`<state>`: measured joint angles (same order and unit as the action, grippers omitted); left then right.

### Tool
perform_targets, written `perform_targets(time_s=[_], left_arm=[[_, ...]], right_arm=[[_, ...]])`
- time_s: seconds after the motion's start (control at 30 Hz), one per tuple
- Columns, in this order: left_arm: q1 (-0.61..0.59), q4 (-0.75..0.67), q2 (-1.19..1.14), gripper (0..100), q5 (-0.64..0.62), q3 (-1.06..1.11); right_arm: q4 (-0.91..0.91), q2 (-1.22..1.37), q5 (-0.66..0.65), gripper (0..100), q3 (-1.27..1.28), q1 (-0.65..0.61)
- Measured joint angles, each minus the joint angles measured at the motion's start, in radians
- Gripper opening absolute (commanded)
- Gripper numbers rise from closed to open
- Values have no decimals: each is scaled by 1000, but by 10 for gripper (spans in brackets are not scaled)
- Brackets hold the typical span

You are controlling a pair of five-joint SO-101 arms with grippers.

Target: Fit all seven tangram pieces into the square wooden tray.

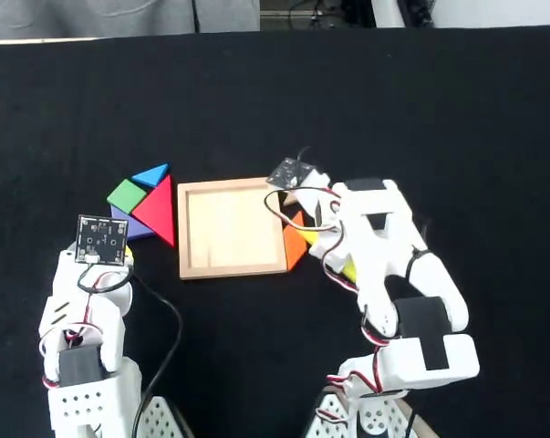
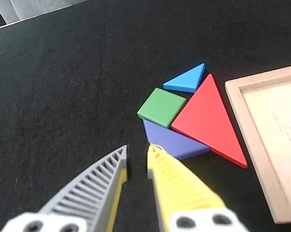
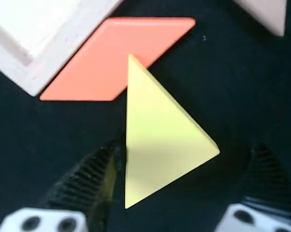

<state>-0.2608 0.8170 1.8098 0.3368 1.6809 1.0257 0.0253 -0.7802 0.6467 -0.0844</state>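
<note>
The wooden tray (image 1: pixel 233 270) lies between the arms, red triangle (image 1: pixel 159 212) just beside its left rim, orange parallelogram (image 1: pixel 295 245) at its right. The right wrist view shows the right gripper (image 3: pixel 184 152) spread around the yellow triangle (image 3: pixel 159 140); the left gripper (image 2: pixel 138 152), fingers slightly parted, hovers beside the purple piece (image 2: pixel 176 142).

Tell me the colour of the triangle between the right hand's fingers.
Yellow; the triangle shows best in the right wrist view.

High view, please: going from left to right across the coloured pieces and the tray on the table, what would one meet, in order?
Green square → red triangle → wooden tray → orange piece. The blue and purple pieces overlap these sideways, so I leave them out.
</note>
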Motion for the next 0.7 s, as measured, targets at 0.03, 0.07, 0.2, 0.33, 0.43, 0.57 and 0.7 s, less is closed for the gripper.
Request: perform_targets(time_s=[0.03,0.07,0.2,0.33,0.43,0.57,0.7], left_arm=[[0,0,0,80,0,0],[0,0,0,80,0,0],[0,0,0,80,0,0],[0,0,0,80,0,0],[0,0,0,80,0,0],[0,0,0,80,0,0],[0,0,0,80,0,0]], right_arm=[[0,0,12,386,0,0],[0,0,20,386,0,0],[0,0,43,384,0,0],[-3,8,46,382,0,0],[-29,57,46,382,-8,0],[8,115,46,382,-81,-2],[34,163,44,381,-126,-2]])
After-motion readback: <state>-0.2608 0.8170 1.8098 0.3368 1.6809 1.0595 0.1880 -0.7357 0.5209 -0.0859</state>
